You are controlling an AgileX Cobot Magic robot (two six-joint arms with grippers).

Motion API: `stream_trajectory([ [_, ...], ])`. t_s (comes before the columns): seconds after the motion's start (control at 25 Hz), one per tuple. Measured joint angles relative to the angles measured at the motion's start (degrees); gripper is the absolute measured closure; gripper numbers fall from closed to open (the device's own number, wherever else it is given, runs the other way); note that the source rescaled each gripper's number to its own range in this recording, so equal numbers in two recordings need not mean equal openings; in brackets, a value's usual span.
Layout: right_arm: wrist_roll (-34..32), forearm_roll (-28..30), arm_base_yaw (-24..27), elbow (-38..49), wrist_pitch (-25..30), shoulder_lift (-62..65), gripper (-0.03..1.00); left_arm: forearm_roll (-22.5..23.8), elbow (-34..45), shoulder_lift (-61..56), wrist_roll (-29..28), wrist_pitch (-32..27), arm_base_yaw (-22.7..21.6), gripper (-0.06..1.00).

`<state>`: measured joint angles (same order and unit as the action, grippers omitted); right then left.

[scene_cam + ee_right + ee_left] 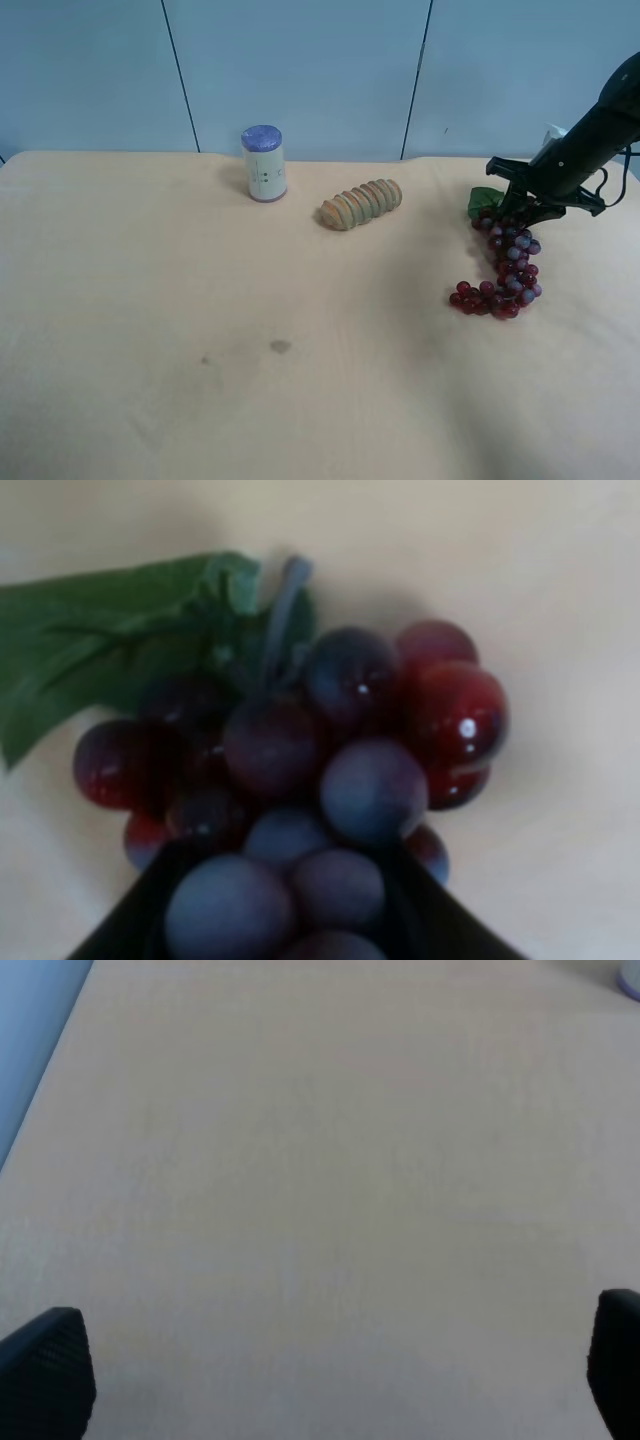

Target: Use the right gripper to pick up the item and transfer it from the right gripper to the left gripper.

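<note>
The bunch of dark red and purple grapes (510,270) with a green leaf (483,200) lies on the tan table (150,300) at the exterior high view's right. My right gripper (525,210), on the black arm with a white block, sits low over the bunch's leaf end with its jaws closed on the top of the bunch. In the right wrist view the grapes (340,770) fill the picture and reach between the black fingers (130,930). My left gripper (330,1380) is open over bare table, with only its fingertips (45,1370) showing; its arm is out of the exterior high view.
A white cylinder with a blue cap (264,164) stands at the back of the table. A ridged tan bread roll (361,203) lies to its right, between it and the grapes. A blue wall runs behind the table's far edge.
</note>
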<state>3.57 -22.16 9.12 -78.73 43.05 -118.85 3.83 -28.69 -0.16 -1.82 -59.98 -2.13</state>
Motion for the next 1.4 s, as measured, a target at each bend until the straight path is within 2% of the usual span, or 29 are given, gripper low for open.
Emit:
stream_trajectory([
  [0.2,4.19,-5.47,0.00,0.00,3.15,0.00,0.93,0.00,0.00,0.00,0.00,0.00,0.00,-0.06],
  [0.52,9.86,-8.56,0.00,0.00,6.03,4.09,0.95,0.00,0.00,0.00,0.00,0.00,0.00,-0.06],
  [0.84,11.48,-11.08,0.00,0.00,9.04,6.88,0.95,0.00,0.00,0.00,0.00,0.00,0.00,-0.06],
  [1.2,21.10,-26.82,0.00,0.00,17.44,7.35,0.96,0.00,0.00,0.00,0.00,0.00,0.00,-0.06],
  [1.4,25.00,-31.42,0.00,0.00,22.43,7.35,0.96,0.00,0.00,0.00,0.00,0.00,0.00,-0.06],
])
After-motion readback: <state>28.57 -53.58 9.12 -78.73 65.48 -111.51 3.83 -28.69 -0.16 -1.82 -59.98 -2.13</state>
